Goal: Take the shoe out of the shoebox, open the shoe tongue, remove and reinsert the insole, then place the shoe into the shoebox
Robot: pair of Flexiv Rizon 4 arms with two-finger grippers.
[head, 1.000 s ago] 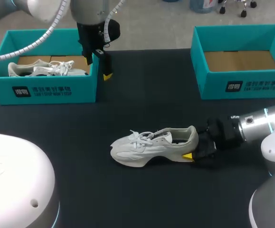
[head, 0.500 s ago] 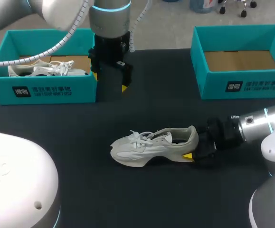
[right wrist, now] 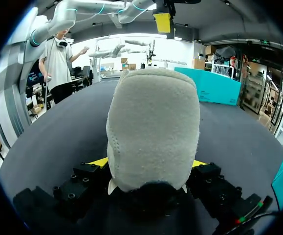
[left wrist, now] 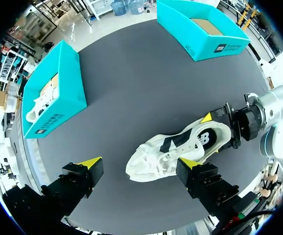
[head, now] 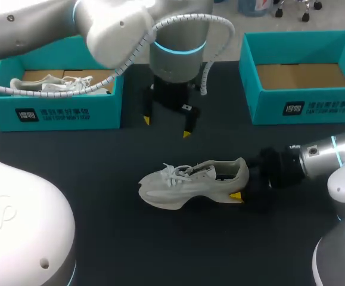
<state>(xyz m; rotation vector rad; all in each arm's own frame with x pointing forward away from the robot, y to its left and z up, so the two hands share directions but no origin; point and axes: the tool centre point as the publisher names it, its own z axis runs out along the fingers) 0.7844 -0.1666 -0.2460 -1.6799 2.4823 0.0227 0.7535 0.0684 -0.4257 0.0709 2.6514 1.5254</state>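
Currently, on the black surface (head: 100, 173), the left teal cardboard shoebox (head: 53, 116) holds a second pale shoe (head: 53, 86), the right teal cardboard shoebox (head: 303, 110) only its brown floor, while the pale grey laced sneaker (head: 190, 182) sits between them, heel pinched by the right fingers (head: 236, 196), probably for steadying, the left fingers (head: 187, 132) spread wide above its laces, likely for the tongue.

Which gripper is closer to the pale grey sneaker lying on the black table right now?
Right. The right gripper is shut on the pale grey sneaker at its heel, one finger on each side. The left gripper hangs open above the sneaker, not touching it.
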